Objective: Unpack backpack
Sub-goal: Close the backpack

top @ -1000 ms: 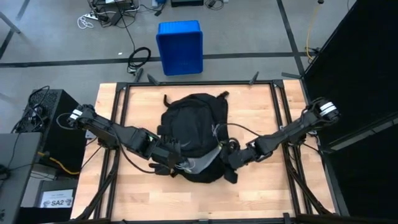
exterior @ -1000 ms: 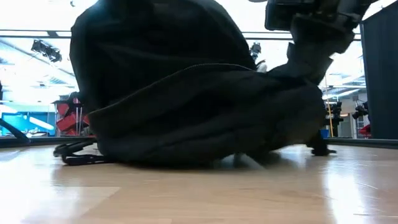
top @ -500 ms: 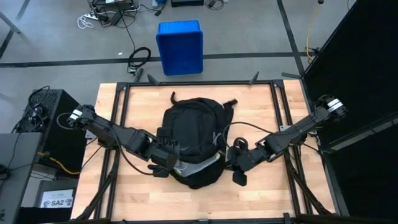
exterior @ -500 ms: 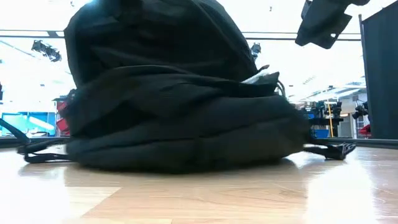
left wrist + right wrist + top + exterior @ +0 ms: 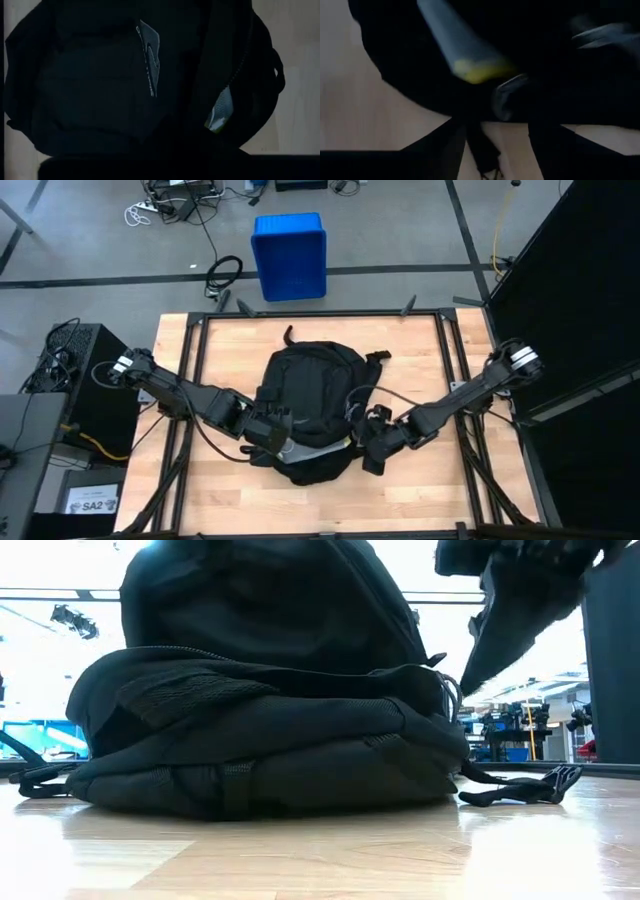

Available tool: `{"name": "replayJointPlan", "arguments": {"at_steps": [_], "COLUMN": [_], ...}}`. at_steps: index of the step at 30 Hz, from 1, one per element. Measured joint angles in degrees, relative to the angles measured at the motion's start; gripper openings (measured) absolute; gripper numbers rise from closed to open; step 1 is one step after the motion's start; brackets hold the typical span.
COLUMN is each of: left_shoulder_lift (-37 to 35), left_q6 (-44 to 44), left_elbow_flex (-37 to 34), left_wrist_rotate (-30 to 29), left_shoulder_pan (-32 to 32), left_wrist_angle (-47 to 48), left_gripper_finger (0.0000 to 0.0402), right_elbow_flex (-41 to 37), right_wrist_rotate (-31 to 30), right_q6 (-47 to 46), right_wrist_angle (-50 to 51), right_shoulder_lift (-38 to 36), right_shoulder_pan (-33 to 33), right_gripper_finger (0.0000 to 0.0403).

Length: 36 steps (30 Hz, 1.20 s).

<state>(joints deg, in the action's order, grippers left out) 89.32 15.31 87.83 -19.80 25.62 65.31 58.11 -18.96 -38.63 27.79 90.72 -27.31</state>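
Observation:
The black backpack [image 5: 310, 395] lies flat on the wooden table, and its bulk fills the low view [image 5: 260, 690]. Its near end gapes, showing grey lining [image 5: 312, 448]. My left gripper [image 5: 266, 432] sits against the bag's near left edge; its wrist view looks across the dark backpack [image 5: 100, 100] to a grey-green patch [image 5: 219, 112] in the gap. My right gripper [image 5: 372, 448] hovers at the near right side, raised above the table [image 5: 500, 610] and open [image 5: 502, 145]. Whether it touches the bag, I cannot tell.
A strap with a buckle [image 5: 520, 788] trails on the table at the bag's right side, and another strap [image 5: 40, 780] lies at its left. A blue bin [image 5: 289, 255] stands on the floor beyond the far edge. Bare wood lies left and right of the bag.
The right gripper pulled back from the backpack toward the near right, then came in again to its near right side. The bag's near end, earlier stretched toward the right gripper, has drawn in. The bag settled lower and rounder, and its straps shifted.

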Motion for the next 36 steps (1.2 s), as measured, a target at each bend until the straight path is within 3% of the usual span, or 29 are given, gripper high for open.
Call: {"name": "replayJointPlan", "arguments": {"at_steps": [9, 12, 17, 20, 28, 36], "left_shoulder_lift": [-0.01, -0.02, -0.02, -0.02, -0.02, -0.09], "left_q6": [-0.27, -0.28, -0.89, -4.66, -11.97, -13.76], "left_elbow_flex": [0.00, 0.00, 0.00, 0.00, 0.00, 5.65], "left_wrist_rotate": [-0.94, -1.07, -1.35, -1.39, -2.05, -10.58], "left_shoulder_pan": [-0.11, -0.11, -0.11, -0.11, -0.11, -0.11], "left_wrist_angle": [-1.17, -1.15, -1.15, -1.29, -1.25, 3.40], "left_gripper_finger": [0.0007, 0.0007, 0.0010, 0.0020, 0.0103, 0.0206], "right_elbow_flex": [-0.02, -0.04, -0.02, -0.02, -0.02, -0.02], "right_wrist_rotate": [0.50, 0.27, 3.81, 4.82, 5.73, 8.76], "right_q6": [2.06, 5.04, 9.49, 10.02, 8.92, 9.41], "right_wrist_angle": [-6.21, -7.56, -9.68, -10.13, -11.13, -14.52], "right_shoulder_lift": [5.00, 5.00, 4.96, 4.96, 4.93, 4.91], "right_shoulder_pan": [1.71, 1.73, 0.87, 0.10, -0.33, -0.28], "right_gripper_finger": [0.0191, 0.0148, 0.0023, 0.0010, 0.0001, 0.0000]}}
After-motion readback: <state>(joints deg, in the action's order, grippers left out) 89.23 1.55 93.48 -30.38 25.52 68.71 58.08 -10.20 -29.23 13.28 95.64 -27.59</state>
